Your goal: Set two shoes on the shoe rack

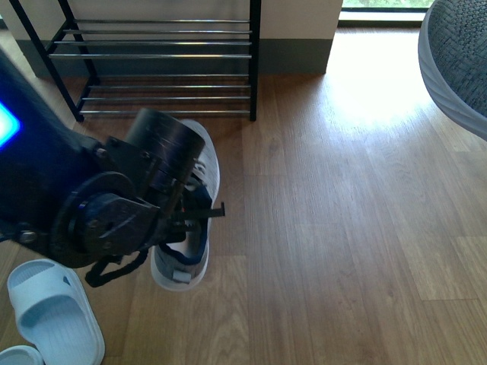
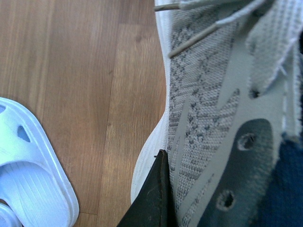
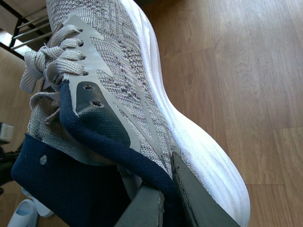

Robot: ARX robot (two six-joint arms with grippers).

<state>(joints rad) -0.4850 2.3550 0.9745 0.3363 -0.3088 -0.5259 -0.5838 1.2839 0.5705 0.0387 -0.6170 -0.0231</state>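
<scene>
Lying at far left, white slides (image 1: 53, 315) sit near the floor sneaker (image 1: 205, 156), which the left arm (image 1: 76, 205) largely hides. The left gripper (image 1: 198, 217) rests one finger against the sneaker's side, and I cannot tell its grip. Behind stands the shoe rack (image 1: 152, 55). Far right, the right gripper (image 3: 168, 189) pinches the raised sneaker (image 3: 123, 94) by its navy heel collar.

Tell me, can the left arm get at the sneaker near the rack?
Yes: the left end effector sits right at the sneaker, nothing between them, though I cannot tell its grip.
</scene>
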